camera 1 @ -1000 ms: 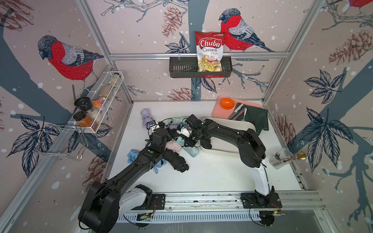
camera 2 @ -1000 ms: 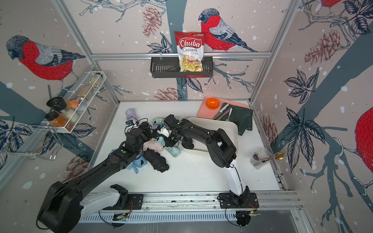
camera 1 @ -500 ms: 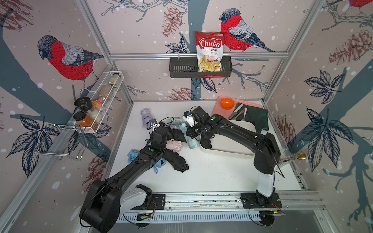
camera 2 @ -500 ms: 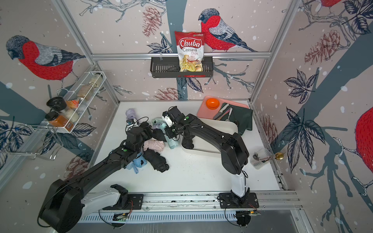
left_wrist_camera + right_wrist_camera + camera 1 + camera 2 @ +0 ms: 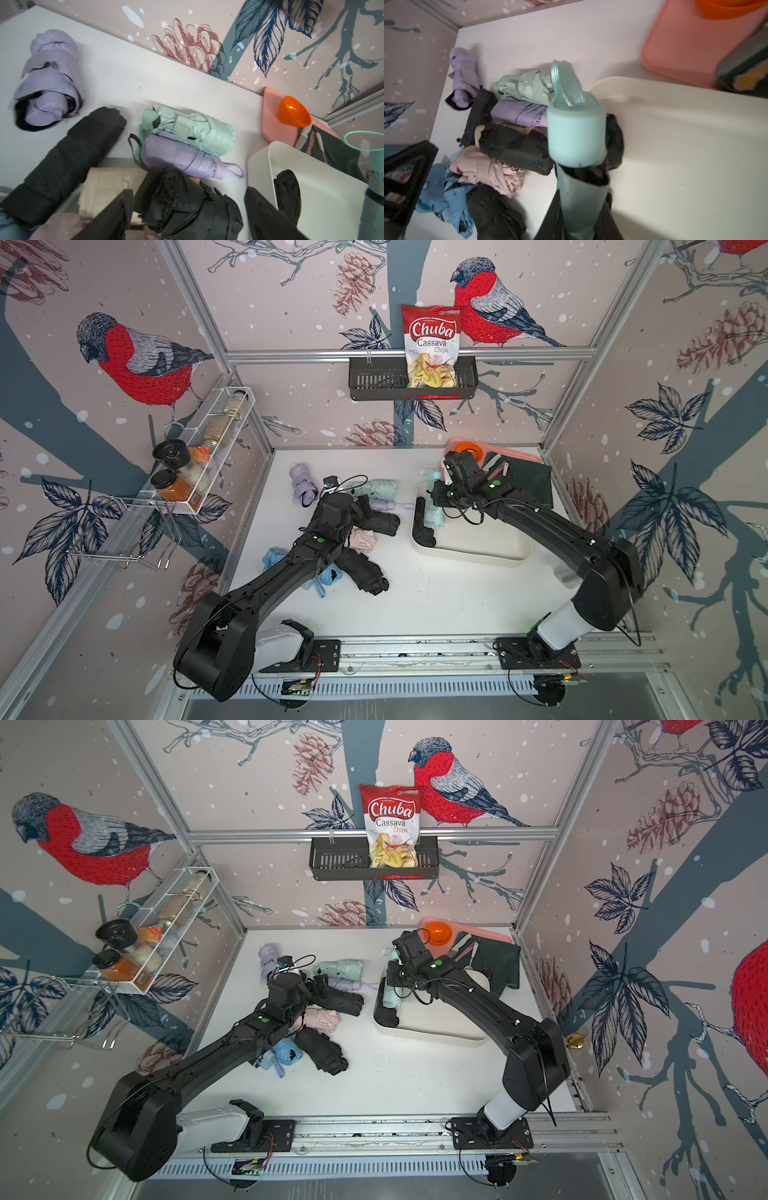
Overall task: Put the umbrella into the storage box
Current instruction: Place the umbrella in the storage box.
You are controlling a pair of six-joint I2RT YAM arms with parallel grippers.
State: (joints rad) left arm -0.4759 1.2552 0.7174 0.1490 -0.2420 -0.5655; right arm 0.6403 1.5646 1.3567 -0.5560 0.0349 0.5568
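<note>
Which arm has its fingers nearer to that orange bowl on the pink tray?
Right. The right fingers, gripping a mint umbrella, are a short way from the orange bowl; the left fingers are far off over the umbrella pile.

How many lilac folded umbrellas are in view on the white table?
2. One lilac folded umbrella lies alone toward the back left; the second lilac umbrella lies against a mint-green folded umbrella in the pile. The left arm may hide more.

White desk [image 5: 436, 605] has a messy pile of folded umbrellas [image 5: 362, 539] beside the cream storage box [image 5: 469, 552], one lilac umbrella [image 5: 302, 485] further back, and a pink tray [image 5: 272, 120] in the far corner.
</note>
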